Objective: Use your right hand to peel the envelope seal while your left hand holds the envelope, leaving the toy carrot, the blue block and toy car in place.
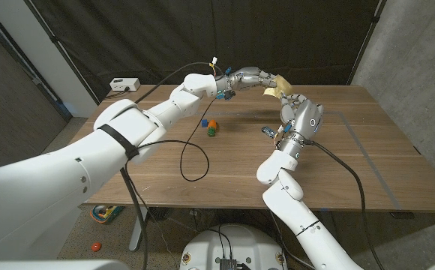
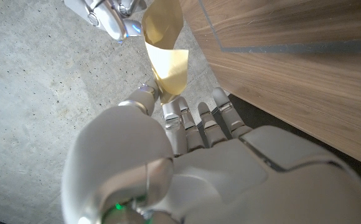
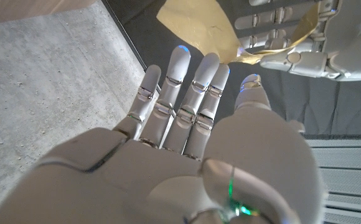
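Wooden table (black curtain behind).

The envelope is tan-yellow. Both hands, left and right, are silver-grey. The table is brown wood-grain. The block is blue.

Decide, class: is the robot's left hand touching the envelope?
Touching. The left wrist view shows the left hand pinching the envelope by its lower edge between its fingers.
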You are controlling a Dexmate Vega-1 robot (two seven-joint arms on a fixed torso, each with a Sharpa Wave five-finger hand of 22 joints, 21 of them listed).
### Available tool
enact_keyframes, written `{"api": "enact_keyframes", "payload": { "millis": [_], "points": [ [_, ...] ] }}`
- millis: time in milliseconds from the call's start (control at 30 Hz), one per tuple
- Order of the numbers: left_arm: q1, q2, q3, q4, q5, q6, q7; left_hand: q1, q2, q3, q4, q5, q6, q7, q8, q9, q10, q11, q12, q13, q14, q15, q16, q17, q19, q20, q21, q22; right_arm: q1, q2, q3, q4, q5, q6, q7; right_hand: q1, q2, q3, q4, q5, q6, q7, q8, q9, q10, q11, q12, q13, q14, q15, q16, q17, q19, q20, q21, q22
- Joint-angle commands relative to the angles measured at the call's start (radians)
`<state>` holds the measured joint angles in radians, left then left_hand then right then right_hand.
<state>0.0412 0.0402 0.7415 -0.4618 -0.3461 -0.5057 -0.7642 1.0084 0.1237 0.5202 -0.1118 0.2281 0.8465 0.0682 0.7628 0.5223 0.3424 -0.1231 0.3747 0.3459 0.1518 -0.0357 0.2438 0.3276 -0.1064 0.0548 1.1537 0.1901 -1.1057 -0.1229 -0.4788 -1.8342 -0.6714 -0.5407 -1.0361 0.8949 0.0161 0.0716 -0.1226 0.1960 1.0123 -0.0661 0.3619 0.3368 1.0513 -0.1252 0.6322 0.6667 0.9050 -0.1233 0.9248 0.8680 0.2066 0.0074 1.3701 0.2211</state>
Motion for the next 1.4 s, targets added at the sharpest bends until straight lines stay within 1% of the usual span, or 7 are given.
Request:
{"api": "enact_keyframes", "payload": {
  "millis": [33,200,400,500,633,867,1400],
  "points": [
    [0.020,0.020,-0.002,-0.053,-0.006,0.014,-0.001,-0.002,0.005,0.025,-0.015,0.003,0.006,-0.002,0.008,0.003,0.007,-0.003,0.006,0.005,-0.001,-0.040,-0.002,0.003,-0.011,-0.005,0.003,0.003,0.033,-0.053,-0.050,-0.023,0.073,-0.107,-0.024,-0.009,-0.002,-0.004,0.000,0.008,0.005,0.008,-0.007,0.001,0.004,0.008,0.000,-0.002,-0.003,-0.098,0.007,-0.001,0.000,0.002,0.009,0.003],
    [0.023,0.021,-0.003,-0.061,-0.011,0.014,-0.007,-0.004,0.004,0.026,-0.016,0.002,0.007,-0.003,0.009,0.001,0.005,-0.003,0.006,0.006,-0.001,-0.040,-0.003,0.005,-0.012,-0.004,0.006,0.002,0.043,-0.071,-0.067,-0.018,0.090,-0.126,-0.056,-0.001,0.007,0.001,-0.003,0.011,0.015,0.012,-0.007,0.000,0.012,0.008,0.005,-0.003,0.016,-0.100,0.016,-0.004,0.013,-0.008,0.021,0.002],
    [0.025,0.022,-0.004,-0.067,-0.016,0.014,-0.015,-0.005,0.002,0.028,-0.017,0.001,0.005,-0.006,0.011,0.003,0.005,-0.005,0.007,0.006,0.000,-0.040,-0.004,0.007,-0.012,-0.004,0.008,0.002,0.038,-0.048,-0.056,-0.006,0.083,-0.117,-0.081,0.020,0.006,0.007,-0.014,0.011,-0.020,0.011,-0.020,0.011,-0.031,0.003,0.005,0.018,0.027,-0.102,0.019,-0.009,0.037,-0.023,0.041,0.000],
    [0.027,0.024,-0.003,-0.071,-0.015,0.017,-0.013,-0.005,0.002,0.029,-0.017,0.001,0.007,-0.007,0.011,0.001,0.005,-0.005,0.008,0.007,-0.001,-0.039,-0.005,0.008,-0.012,-0.004,0.010,0.002,0.039,-0.062,-0.061,-0.008,0.086,-0.107,-0.081,0.028,0.009,0.010,-0.016,0.010,0.002,0.011,-0.014,0.013,-0.004,0.003,0.010,0.004,0.046,-0.102,0.025,-0.014,0.043,-0.025,0.051,-0.001],
    [0.029,0.025,-0.004,-0.075,-0.016,0.017,-0.008,-0.006,0.002,0.030,-0.017,0.000,0.008,-0.009,0.011,-0.002,0.004,-0.006,0.008,0.007,-0.001,-0.040,-0.005,0.009,-0.014,-0.005,0.012,0.002,0.035,-0.066,-0.059,-0.003,0.076,-0.079,-0.081,0.087,0.039,0.041,-0.033,0.009,0.072,0.007,-0.005,-0.002,0.072,0.006,0.027,-0.018,0.087,-0.103,0.043,-0.016,0.052,-0.037,0.081,0.000],
    [0.035,0.032,-0.006,-0.093,-0.019,0.022,-0.006,-0.008,0.001,0.032,-0.017,0.000,0.007,-0.009,0.012,-0.004,0.005,-0.005,0.010,0.007,0.000,-0.040,-0.006,0.012,-0.014,-0.005,0.015,0.001,0.029,-0.064,-0.049,0.013,0.045,-0.028,-0.081,0.215,0.072,0.101,-0.058,-0.001,0.129,0.004,-0.009,-0.026,0.126,0.008,0.021,-0.057,0.125,-0.105,0.053,-0.019,0.059,-0.060,0.128,0.003],
    [0.041,0.038,-0.014,-0.106,-0.030,0.022,-0.004,-0.011,0.000,0.037,-0.019,-0.001,0.007,-0.008,0.016,-0.004,0.002,-0.006,0.010,0.007,0.000,-0.042,-0.008,0.017,-0.017,-0.007,0.022,0.000,0.028,-0.064,-0.046,0.026,0.007,-0.014,-0.081,0.252,0.081,0.134,-0.041,-0.002,0.147,0.031,-0.004,-0.013,0.146,0.007,0.051,-0.003,0.146,-0.104,0.079,0.042,0.046,-0.074,0.164,0.005]
  ]
}}
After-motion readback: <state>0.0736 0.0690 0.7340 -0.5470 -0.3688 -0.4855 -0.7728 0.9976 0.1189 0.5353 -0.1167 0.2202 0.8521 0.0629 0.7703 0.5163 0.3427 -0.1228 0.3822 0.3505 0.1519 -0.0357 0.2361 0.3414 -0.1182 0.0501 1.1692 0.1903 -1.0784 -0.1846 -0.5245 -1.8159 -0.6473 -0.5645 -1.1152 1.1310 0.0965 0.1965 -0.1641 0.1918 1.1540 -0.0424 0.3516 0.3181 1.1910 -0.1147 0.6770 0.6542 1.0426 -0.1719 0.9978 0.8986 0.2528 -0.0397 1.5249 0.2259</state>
